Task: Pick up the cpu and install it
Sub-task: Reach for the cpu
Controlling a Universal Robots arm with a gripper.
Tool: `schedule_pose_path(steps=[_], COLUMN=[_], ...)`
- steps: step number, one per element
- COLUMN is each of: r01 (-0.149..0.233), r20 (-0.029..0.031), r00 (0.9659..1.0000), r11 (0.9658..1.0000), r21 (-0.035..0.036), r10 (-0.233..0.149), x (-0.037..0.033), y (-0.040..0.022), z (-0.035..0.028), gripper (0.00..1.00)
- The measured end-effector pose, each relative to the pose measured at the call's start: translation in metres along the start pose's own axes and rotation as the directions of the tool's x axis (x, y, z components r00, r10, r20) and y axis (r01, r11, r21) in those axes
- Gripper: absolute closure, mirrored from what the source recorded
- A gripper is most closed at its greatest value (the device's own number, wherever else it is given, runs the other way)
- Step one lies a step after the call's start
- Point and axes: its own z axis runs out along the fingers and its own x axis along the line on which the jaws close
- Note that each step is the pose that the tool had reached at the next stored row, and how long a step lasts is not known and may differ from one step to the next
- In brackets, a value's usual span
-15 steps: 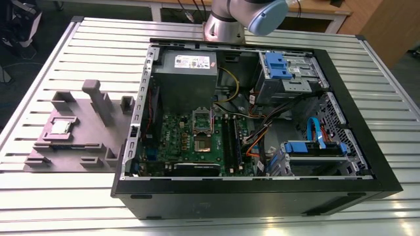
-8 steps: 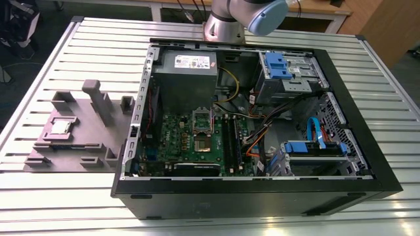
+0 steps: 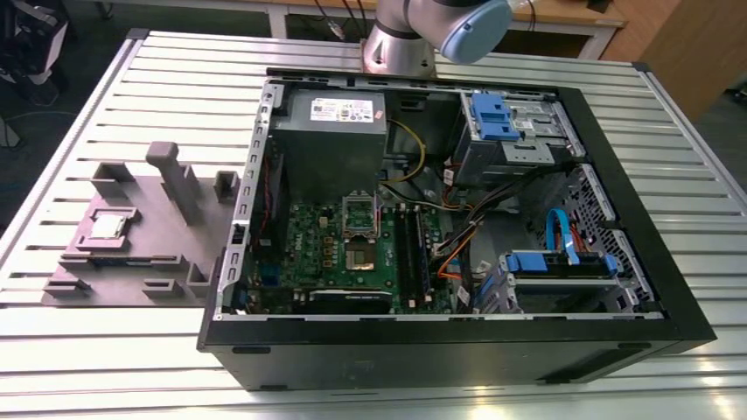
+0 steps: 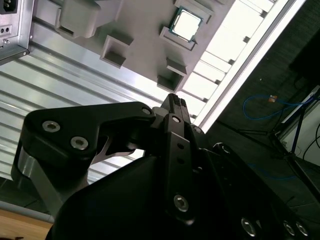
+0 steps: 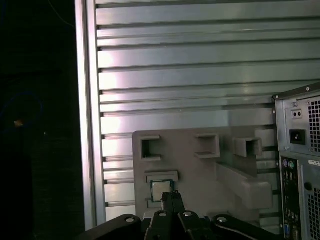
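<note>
The cpu (image 3: 108,226) is a small square chip with a silvery top, lying flat in a recess of the grey holder block (image 3: 140,262) at the exterior view's left. It also appears in both wrist views, cpu (image 4: 186,25) and cpu (image 5: 160,190). My black gripper (image 4: 175,101) hangs well above the table, apart from the chip, with its fingertips (image 5: 170,197) pressed together and nothing between them. Inside the open computer case (image 3: 653,262) lies the green motherboard (image 3: 313,254) with its metal cpu socket (image 3: 360,233).
The case and holder rest on a slatted aluminium table (image 3: 152,96). The arm's base (image 3: 401,48) stands behind the case. The holder has raised posts (image 3: 173,179). Cables, blue drive brackets (image 3: 566,262) and a power supply (image 3: 331,131) fill the case. The table edge (image 5: 90,125) meets dark floor.
</note>
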Motion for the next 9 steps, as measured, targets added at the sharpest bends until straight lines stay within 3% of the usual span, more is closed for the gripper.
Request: schedule_pose_path(steps=[9], r01=[0.000], r20=[0.0000], r00=[1.0000], r11=[1.0000], r21=[0.0000], r10=[0.000], x=[0.0037], y=[-0.0003], z=[0.0005], gripper=[0.90])
